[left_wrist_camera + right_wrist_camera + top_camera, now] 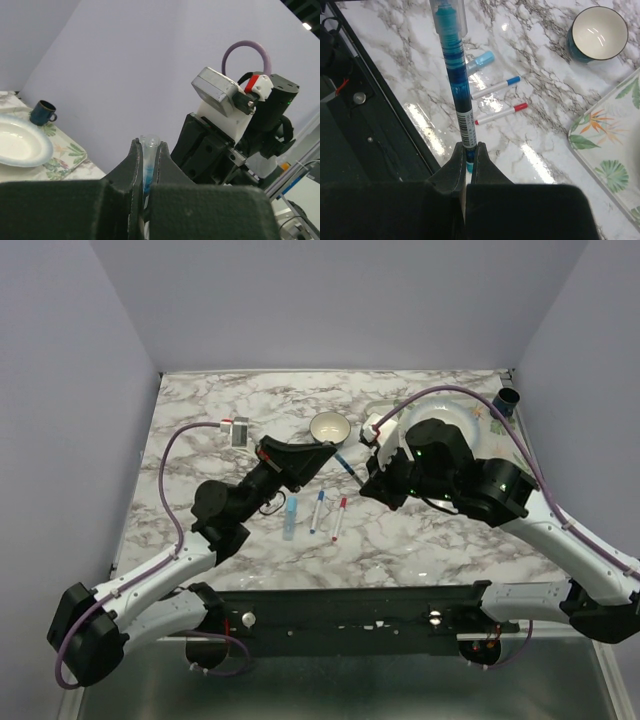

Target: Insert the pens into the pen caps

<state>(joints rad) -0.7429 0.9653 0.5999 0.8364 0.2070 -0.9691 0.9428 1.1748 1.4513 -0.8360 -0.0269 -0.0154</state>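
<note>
Right gripper sits closest to its lens, jaws narrowed tight on the tail of a blue pen held in the air over the counter. Left gripper faces it, pinched on a clear pen cap. Pen tip and cap mouth meet at the top of the right wrist view. The tip looks just inside, not pushed home, so I judge this pairing under way rather than finished. Near the counter's middle, toward its near edge, a blue-ended pen and a red-ended pen lie side by side, with a pale blue piece just beside them — capped or not, I cannot tell. Those seem left to do.
</note>
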